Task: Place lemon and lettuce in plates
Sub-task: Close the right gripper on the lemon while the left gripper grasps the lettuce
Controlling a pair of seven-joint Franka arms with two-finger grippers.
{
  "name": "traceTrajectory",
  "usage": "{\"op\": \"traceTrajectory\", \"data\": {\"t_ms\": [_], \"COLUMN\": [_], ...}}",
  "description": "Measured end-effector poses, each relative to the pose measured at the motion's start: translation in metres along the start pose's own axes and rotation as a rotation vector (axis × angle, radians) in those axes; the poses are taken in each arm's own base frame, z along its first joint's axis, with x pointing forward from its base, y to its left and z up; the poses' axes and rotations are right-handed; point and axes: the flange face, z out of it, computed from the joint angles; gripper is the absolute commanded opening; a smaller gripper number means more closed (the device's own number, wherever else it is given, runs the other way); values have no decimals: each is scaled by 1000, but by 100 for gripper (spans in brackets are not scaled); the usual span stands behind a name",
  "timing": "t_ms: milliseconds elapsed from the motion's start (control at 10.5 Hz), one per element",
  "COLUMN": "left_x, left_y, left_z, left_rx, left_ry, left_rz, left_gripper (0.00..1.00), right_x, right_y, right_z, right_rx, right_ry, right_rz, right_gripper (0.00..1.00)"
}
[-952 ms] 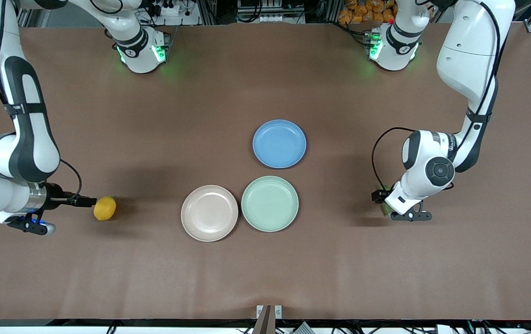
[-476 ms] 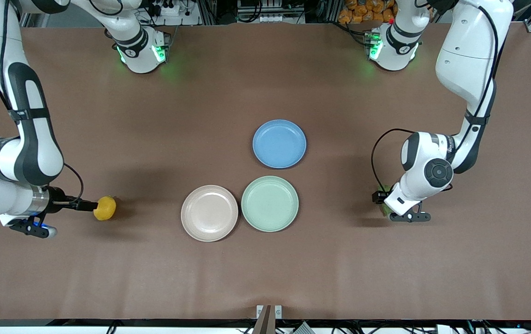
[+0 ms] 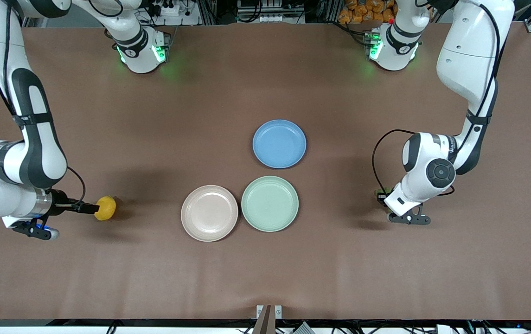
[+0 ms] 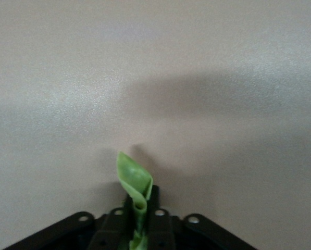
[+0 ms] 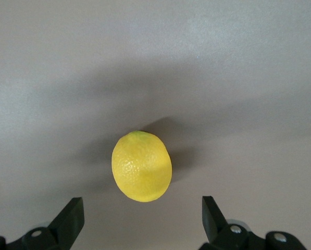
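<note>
Because the lettuce (image 4: 136, 194) is a thin leaf, the left gripper (image 4: 139, 221) has its fingers pinched together on it, and the left wrist view shows the leaf folded and standing up between them. In the front view this gripper (image 3: 388, 206) sits low at the right middle of the frame, its own wrist hiding nearly all of the leaf. Judged from the close pinch, the hold looks adequate for a lift, though a limp leaf may slip.

The right gripper (image 5: 139, 221) has its fingers spread wide, still above the lemon (image 5: 141, 166) and short of it. The lemon rests on the table at the left middle of the front view (image 3: 105, 208), with the gripper (image 3: 90, 208) higher up and to its side. The wide stance suits a round fruit that would roll if nudged from one side only; closing has not yet begun.

Both target plates are bare. The beige plate (image 3: 209, 213) and the green plate (image 3: 270, 203) lie side by side at lower centre, rims nearly touching. A blue plate (image 3: 279, 143) lies just above the green one.

The table (image 3: 265, 273) is covered with a plain brown matte sheet. Both arm bases stand at the top edge with green lights on. Racks and cables fill the strip above the table.
</note>
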Motion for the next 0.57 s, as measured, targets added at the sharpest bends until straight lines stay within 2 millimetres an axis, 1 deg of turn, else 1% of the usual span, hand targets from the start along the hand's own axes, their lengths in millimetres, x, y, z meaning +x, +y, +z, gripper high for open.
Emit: {"op": "traceTrajectory", "data": {"t_ms": [190, 381, 571], "left_x": [0, 2, 6], "left_y": [-1, -2, -3], "left_z": [0, -1, -6], "left_rx": [0, 1, 3], "left_ry": [1, 4, -8], "left_rz": [1, -1, -2], "left_gripper": [0, 0, 0], "right_x": [2, 4, 5], "right_y": [0, 1, 1], "right_z": [7, 9, 15], "right_rx": [0, 1, 3], "right_ry": [2, 11, 10], "right_rz": [1, 2, 7], "right_gripper": [100, 100, 100]}}
